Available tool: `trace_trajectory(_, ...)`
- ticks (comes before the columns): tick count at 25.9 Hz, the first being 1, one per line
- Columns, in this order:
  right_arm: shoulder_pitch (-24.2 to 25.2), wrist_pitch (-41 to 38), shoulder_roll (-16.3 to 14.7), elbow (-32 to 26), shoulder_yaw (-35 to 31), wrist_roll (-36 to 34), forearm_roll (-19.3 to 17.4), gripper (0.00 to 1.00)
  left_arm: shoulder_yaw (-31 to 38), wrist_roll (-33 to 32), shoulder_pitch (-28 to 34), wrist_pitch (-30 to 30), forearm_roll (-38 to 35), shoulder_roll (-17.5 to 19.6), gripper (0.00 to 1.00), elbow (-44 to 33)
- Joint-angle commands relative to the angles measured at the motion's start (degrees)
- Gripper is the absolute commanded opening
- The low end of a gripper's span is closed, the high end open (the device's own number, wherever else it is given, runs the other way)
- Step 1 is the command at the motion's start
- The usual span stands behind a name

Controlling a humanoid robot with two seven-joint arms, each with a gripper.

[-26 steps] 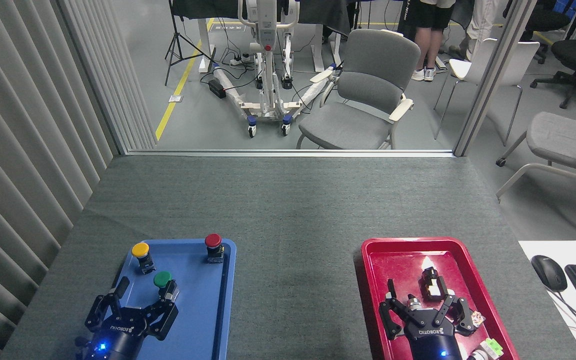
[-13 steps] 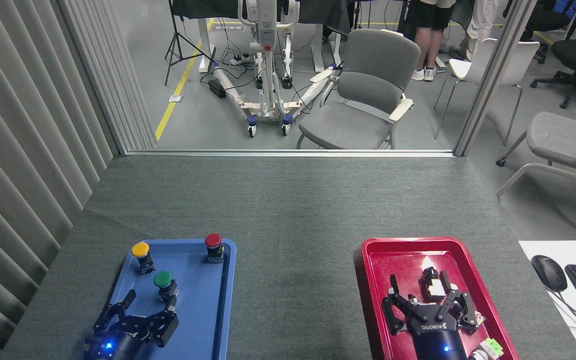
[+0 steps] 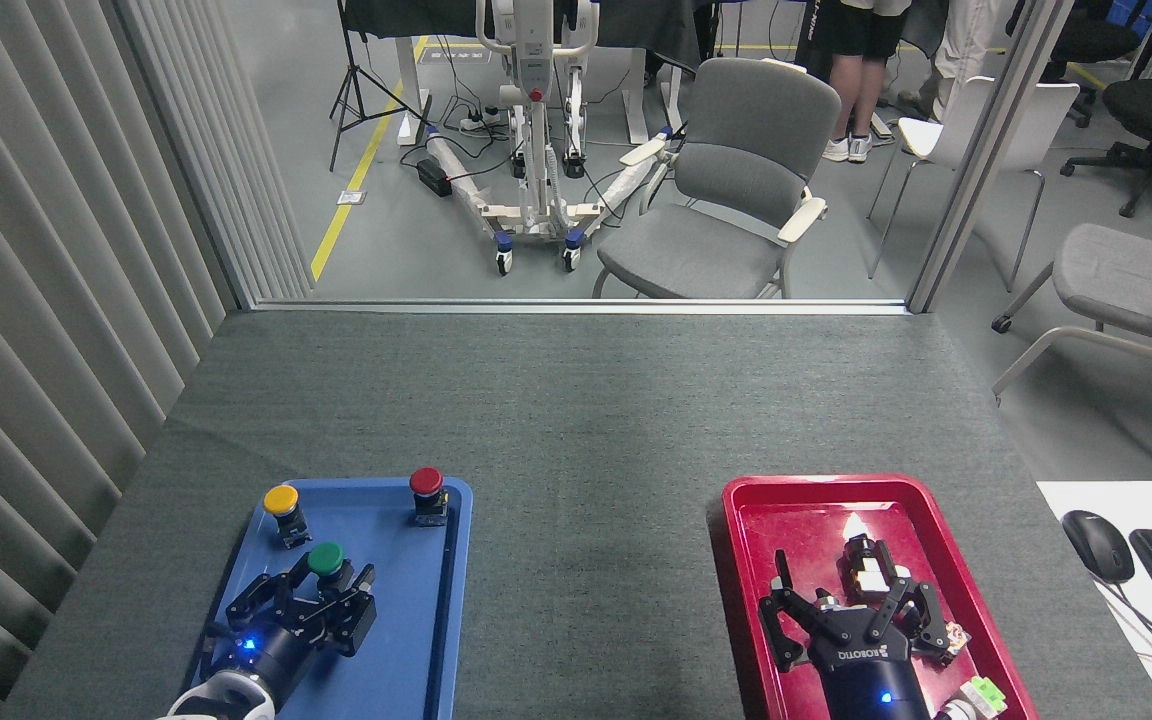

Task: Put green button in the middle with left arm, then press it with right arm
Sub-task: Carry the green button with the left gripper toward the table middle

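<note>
Left fingers: the fingers of the left gripper are being held apart around the base of the green button; whether they are touching it cannot be told.
Green button: it is standing upright in the blue tray at the lower left of the frame, its cap showing just above the fingers.
Neighbours: the yellow button is sitting just above and to the left of the green one, and the red button is standing near the tray's upper right corner, well apart.
Right fingers: the right gripper is being held with fingers spread over the red tray at the lower right, just below a small black-and-white block; nothing is being held.
Middle: the bare grey counter between the two trays is waiting for the button.
Step in hand: the grasp is judged to be under way; the fingers should be closed low on the base, under the cap, and kept clear of the yellow button, so that the green one is being lifted upright over the tray rim.
Change: compared with half a second ago, the left gripper is being found farther up the frame, now enclosing the button instead of lying below it; the right gripper is being seen almost unchanged.
</note>
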Motion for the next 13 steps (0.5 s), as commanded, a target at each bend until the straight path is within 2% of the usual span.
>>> trace_trajectory(1,0.02,-0.09,-0.16,0.13,0.10,0.35,0.14,1.00,-0.07,-0.14,-0.30,0.05,-0.02,0.07,0.30,1.26)
trace_trajectory(2,0.11,-0.09,-0.25,0.13,0.10,0.27,0.14,1.00,-0.16,-0.14,-0.13,-0.04,-0.11,0.16,0.17,1.44)
trace_trajectory(4,0.02,-0.09,-0.16,0.13,0.10,0.35,0.14,1.00,-0.16,0.47,-0.04,-0.92,-0.19,0.78,0.00,2.14)
trace_trajectory(8,0.02,-0.09,0.19,0.22,0.19,0.35,0.23,1.00,-0.24,2.67,0.05,-4.35,0.07,1.92,0.00,0.65)
trace_trajectory(13,0.02,-0.88,0.28,0.31,0.19,0.35,0.32,0.99,-0.51,3.11,2.77,-10.50,1.04,0.69,0.00,-15.17)
